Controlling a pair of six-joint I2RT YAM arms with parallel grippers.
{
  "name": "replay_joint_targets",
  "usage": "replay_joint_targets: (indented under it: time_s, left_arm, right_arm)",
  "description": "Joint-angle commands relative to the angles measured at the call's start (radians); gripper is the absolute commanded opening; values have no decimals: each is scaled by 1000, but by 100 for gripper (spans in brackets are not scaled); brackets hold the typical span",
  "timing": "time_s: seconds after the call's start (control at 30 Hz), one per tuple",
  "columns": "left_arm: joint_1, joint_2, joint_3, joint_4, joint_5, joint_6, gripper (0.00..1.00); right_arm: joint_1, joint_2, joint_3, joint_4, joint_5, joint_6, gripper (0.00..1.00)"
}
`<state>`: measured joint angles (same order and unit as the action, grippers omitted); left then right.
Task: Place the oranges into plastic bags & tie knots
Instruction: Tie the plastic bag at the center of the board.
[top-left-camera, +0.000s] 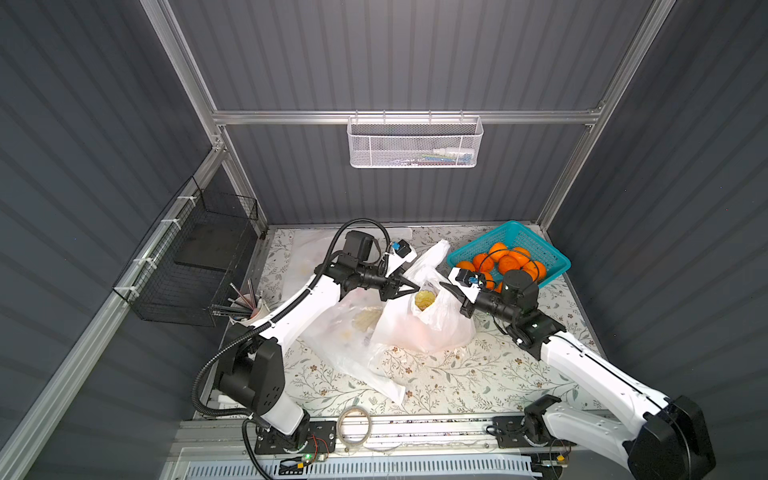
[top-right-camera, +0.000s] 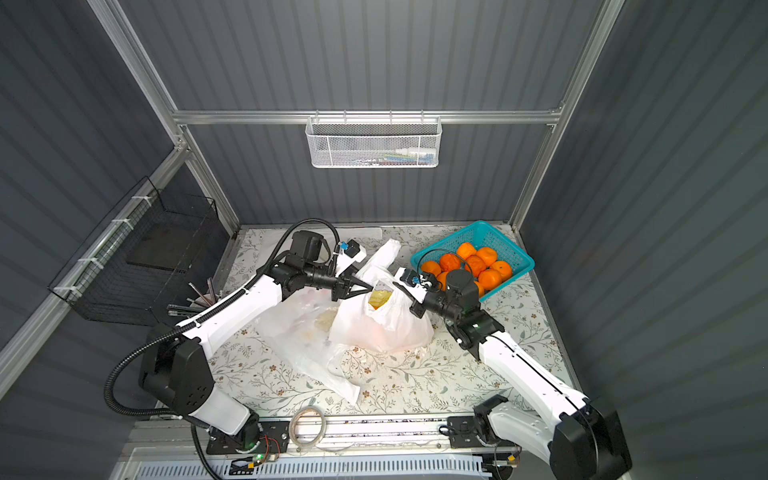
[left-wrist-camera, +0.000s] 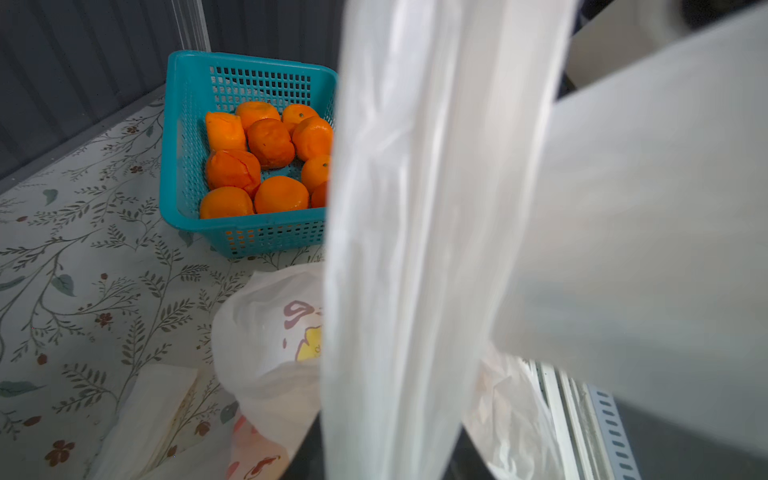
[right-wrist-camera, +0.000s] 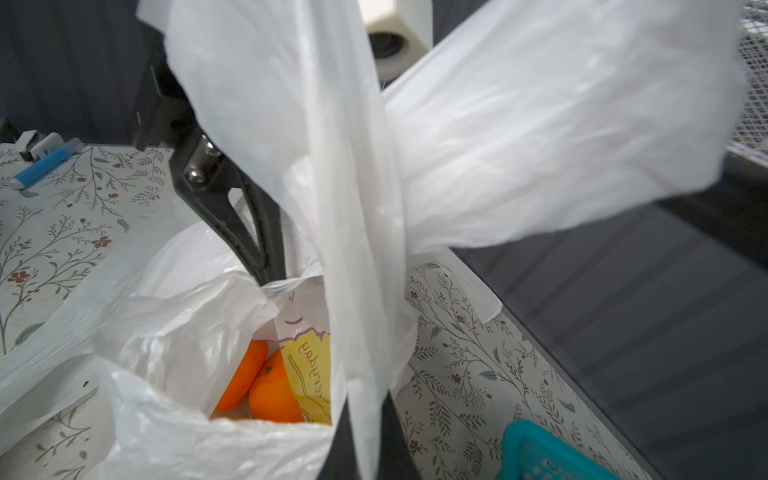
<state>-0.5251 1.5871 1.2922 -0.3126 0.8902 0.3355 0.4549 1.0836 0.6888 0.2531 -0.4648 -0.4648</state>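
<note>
A white printed plastic bag (top-left-camera: 424, 328) (top-right-camera: 382, 328) stands mid-table with its mouth open. Two oranges (right-wrist-camera: 274, 395) lie inside it. My left gripper (top-left-camera: 415, 286) (left-wrist-camera: 386, 465) is at the mouth's left side. Its jaws stand apart, with one handle strip (left-wrist-camera: 395, 208) hanging loose between them. My right gripper (top-left-camera: 444, 286) (right-wrist-camera: 370, 449) is shut on the other handle strip (right-wrist-camera: 353, 208). The two strips cross above the bag, and no knots show. Several more oranges (top-left-camera: 507, 262) (left-wrist-camera: 270, 143) fill the teal basket (top-left-camera: 523, 237) at the back right.
A second plastic bag (top-left-camera: 353, 332) lies flat under my left arm. A pen cup (top-left-camera: 249, 307) and a black wire basket (top-left-camera: 195, 266) are on the left. A tape roll (top-left-camera: 353, 424) rests on the front rail. A white mesh basket (top-left-camera: 415, 143) hangs on the back wall.
</note>
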Motion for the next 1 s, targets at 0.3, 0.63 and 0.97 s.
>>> replay_joint_targets:
  time_s: [0.3,0.63,0.97]
  left_arm:
    - [-37,32,82,-9,42,18,62]
    - [-55,37,110,-8,23,22,68]
    - [-65,43,160,-1,8,6,66]
  right_arm:
    - [6,10,46,-29,59,-21,0]
    - [7,29,79,-67,110,-47,0]
    - [10,59,81,-85,93,-58,0]
